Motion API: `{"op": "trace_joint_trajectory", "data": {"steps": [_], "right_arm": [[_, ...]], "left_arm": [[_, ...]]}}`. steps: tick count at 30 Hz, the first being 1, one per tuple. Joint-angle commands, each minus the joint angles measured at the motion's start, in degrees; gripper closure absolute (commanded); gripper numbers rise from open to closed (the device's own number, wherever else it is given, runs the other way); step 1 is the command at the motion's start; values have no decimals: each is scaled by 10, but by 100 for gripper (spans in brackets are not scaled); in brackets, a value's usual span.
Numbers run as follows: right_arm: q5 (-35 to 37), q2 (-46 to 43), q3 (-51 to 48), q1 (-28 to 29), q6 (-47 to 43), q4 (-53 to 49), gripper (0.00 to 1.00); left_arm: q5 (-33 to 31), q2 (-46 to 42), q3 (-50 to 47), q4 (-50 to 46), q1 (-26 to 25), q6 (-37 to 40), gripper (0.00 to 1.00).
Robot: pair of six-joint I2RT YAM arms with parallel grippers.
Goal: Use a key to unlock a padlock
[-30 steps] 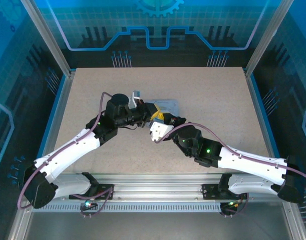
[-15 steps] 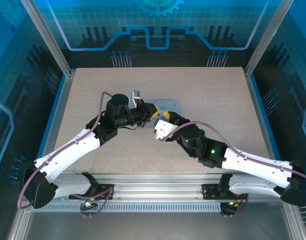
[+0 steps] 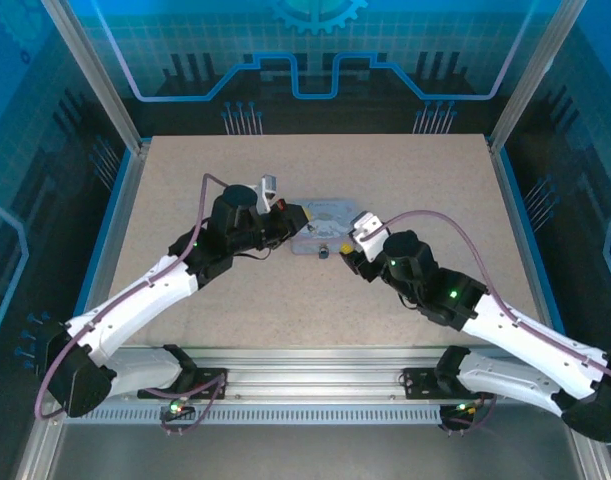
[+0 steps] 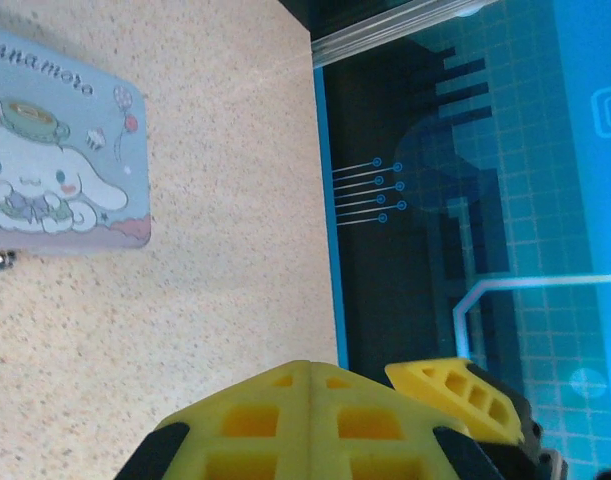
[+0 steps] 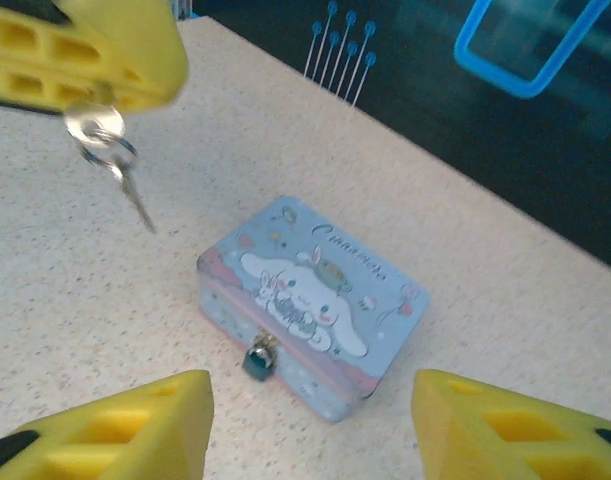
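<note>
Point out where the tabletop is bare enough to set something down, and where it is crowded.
Bare: the table strip between the tin and the back wall, and the wide patch between the right arm and the right rail. Crowded: around the tin, with the padlock on its front, the left gripper holding the key, and the open right gripper.

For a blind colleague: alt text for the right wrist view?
A pale blue cartoon tin sits on the speckled table, a small dark padlock hanging at its front. Upper left, the left tool holds a dangling key; the right tool stands open at the bottom.
</note>
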Motion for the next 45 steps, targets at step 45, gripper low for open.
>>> {"op": "trace_joint_trajectory", "data": {"steps": [45], "right_arm": [[-477, 60, -125, -172, 686, 536, 68]], "left_arm": [[-19, 3, -41, 204, -62, 86, 100]]}}
